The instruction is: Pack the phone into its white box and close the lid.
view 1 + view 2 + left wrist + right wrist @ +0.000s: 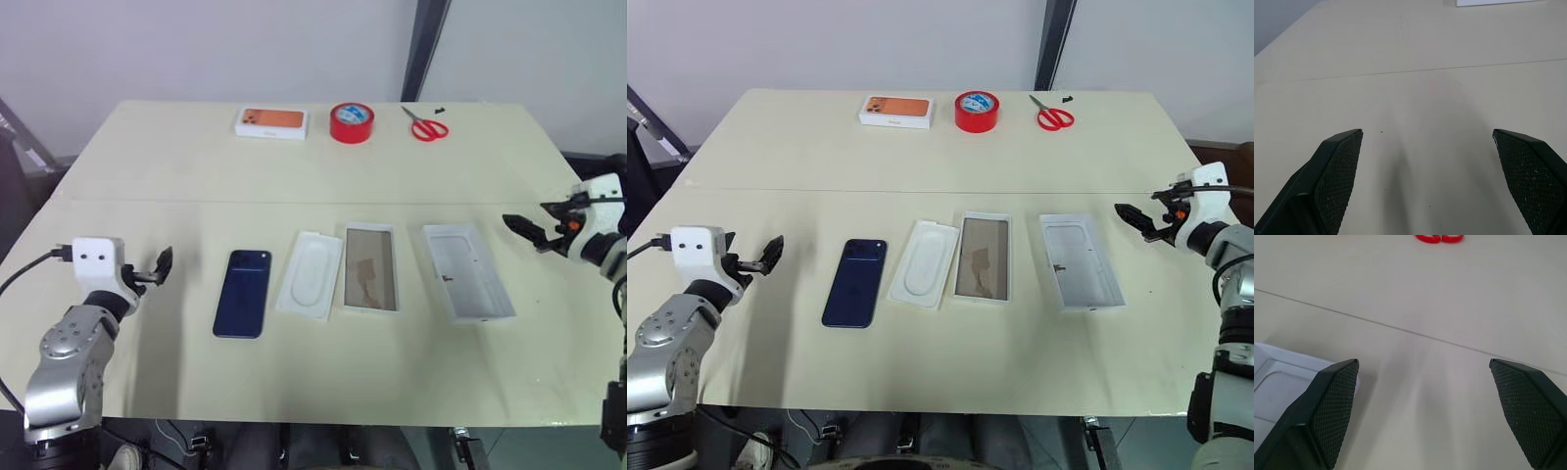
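The dark navy phone (242, 293) lies flat, back up, on the cream table (313, 176), left of centre. To its right lie a thin white insert (311, 274), then the white box (370, 268) with its tan inside facing up, then the lid (466, 271) with its plain white inside up. My left gripper (162, 264) hovers open a little left of the phone, its fingers (1339, 171) spread wide over bare table. My right gripper (529, 230) is open just right of the lid, whose corner (1273, 377) shows beside one finger (1334, 401).
At the table's far edge sit a white box with an orange picture (271, 121), a red tape roll (352, 122) and red scissors (426, 125). A seam line crosses the table between that row and the near row.
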`<action>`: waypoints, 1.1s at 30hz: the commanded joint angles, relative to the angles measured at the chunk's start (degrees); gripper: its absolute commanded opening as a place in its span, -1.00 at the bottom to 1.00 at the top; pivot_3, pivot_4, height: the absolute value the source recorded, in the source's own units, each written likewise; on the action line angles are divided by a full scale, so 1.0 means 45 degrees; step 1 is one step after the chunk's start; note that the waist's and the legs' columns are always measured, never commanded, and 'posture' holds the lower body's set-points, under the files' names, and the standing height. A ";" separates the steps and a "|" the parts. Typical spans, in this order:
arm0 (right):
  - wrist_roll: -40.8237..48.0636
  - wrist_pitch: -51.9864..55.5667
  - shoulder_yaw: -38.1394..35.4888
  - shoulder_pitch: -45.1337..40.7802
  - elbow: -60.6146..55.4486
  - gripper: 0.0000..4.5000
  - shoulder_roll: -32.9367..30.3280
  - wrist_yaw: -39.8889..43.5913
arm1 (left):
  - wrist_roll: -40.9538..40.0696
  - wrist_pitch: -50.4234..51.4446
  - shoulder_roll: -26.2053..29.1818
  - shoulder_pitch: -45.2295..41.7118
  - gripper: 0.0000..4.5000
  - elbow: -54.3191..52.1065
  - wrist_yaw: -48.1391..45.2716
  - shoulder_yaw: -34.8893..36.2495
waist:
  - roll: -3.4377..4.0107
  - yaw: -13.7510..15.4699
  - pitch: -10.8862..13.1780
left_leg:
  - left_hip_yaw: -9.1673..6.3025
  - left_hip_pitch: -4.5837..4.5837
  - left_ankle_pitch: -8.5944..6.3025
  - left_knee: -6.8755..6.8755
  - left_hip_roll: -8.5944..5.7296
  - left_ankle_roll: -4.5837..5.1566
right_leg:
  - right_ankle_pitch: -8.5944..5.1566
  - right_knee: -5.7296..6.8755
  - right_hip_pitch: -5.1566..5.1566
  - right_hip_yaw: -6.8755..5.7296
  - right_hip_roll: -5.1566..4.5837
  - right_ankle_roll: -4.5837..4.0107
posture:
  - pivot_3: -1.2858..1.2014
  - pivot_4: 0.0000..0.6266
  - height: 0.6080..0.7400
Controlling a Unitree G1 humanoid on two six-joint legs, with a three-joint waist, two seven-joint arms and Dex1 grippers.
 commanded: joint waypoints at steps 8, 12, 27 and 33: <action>-0.0034 -0.0183 0.0173 -0.0240 -0.0591 0.99 0.0080 0.0242 | -0.0153 -0.0055 -0.0118 0.0012 0.99 -0.0687 0.0059 0.0108 | 0.0000 0.0000 0.0000 | 0.0000 0.0001 0.0000 0.0002 0.0000 0.0000 | 0.0000 0.0000 0.0004 0.0000 0.0000 0.0000 | 0.03 -0.52 0.84; 0.0053 0.0128 0.0617 0.0158 -0.1989 0.99 0.0472 0.0467 | -0.0453 0.0263 -0.0325 -0.0159 0.99 -0.1046 0.0055 -0.0097 | 0.0000 -0.0027 0.0000 | 0.0000 0.0002 0.0001 0.0002 0.0000 -0.0002 | 0.0001 0.0006 0.0002 0.0001 0.0003 0.0001 | 0.03 -0.52 0.84; 0.1531 0.3232 0.3533 0.2024 -1.1387 0.99 0.2231 0.1017 | -0.3268 0.6484 -0.1814 -0.2623 0.99 -0.3187 0.0733 -0.3776 | -0.0003 0.0023 0.0000 | -0.0016 0.0001 0.0006 0.0020 0.0000 -0.0009 | 0.0002 0.0039 -0.0001 -0.0003 0.0015 0.0004 | 0.03 -0.52 0.84; 0.1822 0.3841 0.4122 0.2354 -1.2733 0.99 0.2548 0.0801 | -0.4164 0.9346 -0.3297 -0.4083 0.99 -0.2702 0.1955 -0.3354 | -0.0013 0.0006 0.0001 | -0.0023 -0.0001 0.0008 0.0037 -0.0002 -0.0010 | 0.0001 0.0051 0.0000 -0.0005 0.0031 0.0006 | 0.03 -0.52 0.84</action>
